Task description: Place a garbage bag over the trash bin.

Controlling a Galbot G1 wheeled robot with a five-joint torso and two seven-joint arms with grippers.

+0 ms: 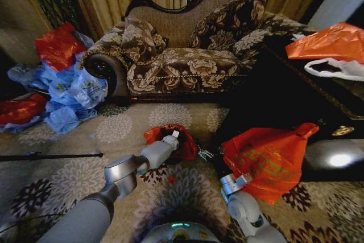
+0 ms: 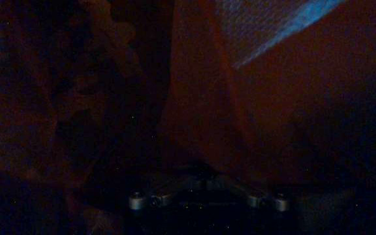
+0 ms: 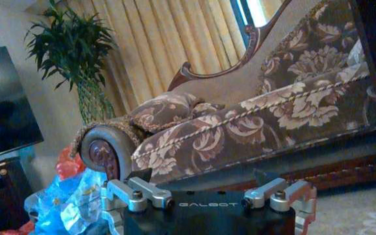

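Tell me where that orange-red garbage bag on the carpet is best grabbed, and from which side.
Probably the raised rim, taken from above on the robot's side. The garbage bag stands open on the carpet, so its rim offers an edge to pinch. The left pincer is at it, nearest; the right pincer hangs open to its right.

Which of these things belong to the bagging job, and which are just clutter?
Job: garbage bag on the carpet, left gripper pushed into it; the bin cannot be made out.

Clutter: printed orange bundle by the right arm, sofa, blue bags, red bags on the left, orange bag and white bag on the dark table.
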